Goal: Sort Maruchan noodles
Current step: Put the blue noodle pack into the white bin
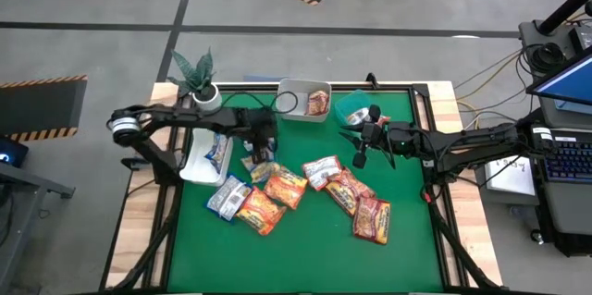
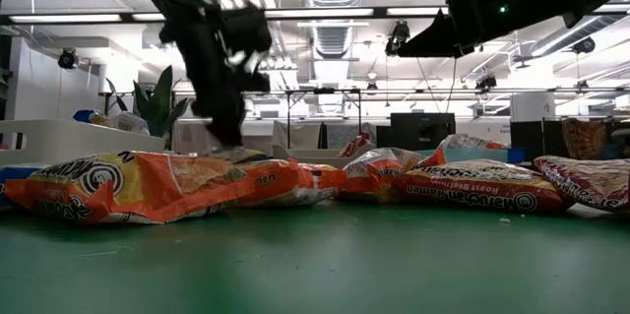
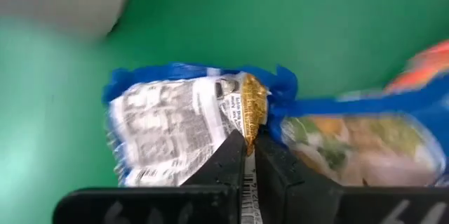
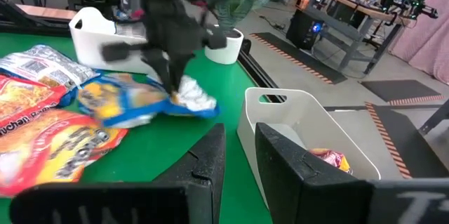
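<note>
Several ramen packets lie on the green mat: orange ones (image 1: 287, 186), dark red ones (image 1: 372, 219) and a blue-and-white one (image 1: 227, 196). My left gripper (image 1: 263, 152) stands over another blue packet (image 1: 260, 169) near the middle left and is shut on it; the packet also shows in the left wrist view (image 3: 175, 122). My right gripper (image 1: 359, 147) hangs mostly shut and empty above the mat right of centre, near the teal tub (image 1: 353, 105). My left gripper pinches a crumpled raised fold (image 3: 249, 115) of the blue packet between its two fingers. The fingers come from above, pointing down. In the right wrist view the packet (image 4: 137, 103) spreads out below the fingers, its body low on the mat.
A white tub (image 1: 197, 167) at the left edge holds a blue packet. A second white tub (image 1: 294, 101) at the far edge holds a dark red packet. A potted plant (image 1: 196, 78) stands at the far left corner. Bare mat lies along the near edge.
</note>
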You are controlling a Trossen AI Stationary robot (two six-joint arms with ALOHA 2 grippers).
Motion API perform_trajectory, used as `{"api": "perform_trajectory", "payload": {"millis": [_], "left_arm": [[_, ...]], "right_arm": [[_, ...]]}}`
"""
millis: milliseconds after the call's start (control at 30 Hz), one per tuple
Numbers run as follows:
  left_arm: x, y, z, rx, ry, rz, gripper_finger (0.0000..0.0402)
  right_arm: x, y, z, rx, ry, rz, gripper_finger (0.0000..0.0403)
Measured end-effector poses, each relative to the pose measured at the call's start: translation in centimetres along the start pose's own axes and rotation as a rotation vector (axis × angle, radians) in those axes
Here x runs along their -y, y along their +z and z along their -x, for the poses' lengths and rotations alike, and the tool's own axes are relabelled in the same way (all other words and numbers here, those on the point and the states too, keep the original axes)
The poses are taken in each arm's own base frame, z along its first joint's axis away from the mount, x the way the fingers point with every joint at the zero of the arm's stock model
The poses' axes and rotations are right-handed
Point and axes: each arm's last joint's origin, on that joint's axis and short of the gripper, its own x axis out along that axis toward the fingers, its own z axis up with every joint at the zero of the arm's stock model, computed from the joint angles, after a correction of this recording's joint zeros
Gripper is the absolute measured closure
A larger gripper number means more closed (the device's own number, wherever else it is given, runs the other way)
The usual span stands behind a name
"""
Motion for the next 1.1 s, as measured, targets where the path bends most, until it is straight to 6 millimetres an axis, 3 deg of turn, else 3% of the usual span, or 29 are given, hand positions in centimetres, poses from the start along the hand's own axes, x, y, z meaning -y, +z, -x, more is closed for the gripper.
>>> {"api": "perform_trajectory", "payload": {"millis": [333,433,567,733,1100], "left_arm": [[1.5,2.3,6.0,0.412,-0.266,-0.059,0.0401],[1.7,2.7,7.0,0.485,-0.315,-0.054,0.0401],[2.2,3.1,7.6,0.539,-0.329,-0.061,0.0401],[2.9,3.3,7.8,0.568,-0.363,-0.086,0.0401],[4.2,3.6,8.2,0.597,-0.425,-0.108,0.0401]], "right_arm": [[0.0,0.2,0.0,0.019,-0.003,-0.018,0.0335],[0.1,0.6,0.0,0.051,-0.006,-0.095,0.0335],[0.2,2.1,-0.4,0.066,0.013,-0.192,0.0334],[-1.1,3.2,-1.2,0.011,0.170,-0.190,0.0307],[-4.4,4.4,-5.2,-0.087,0.315,0.009,0.0208]]}}
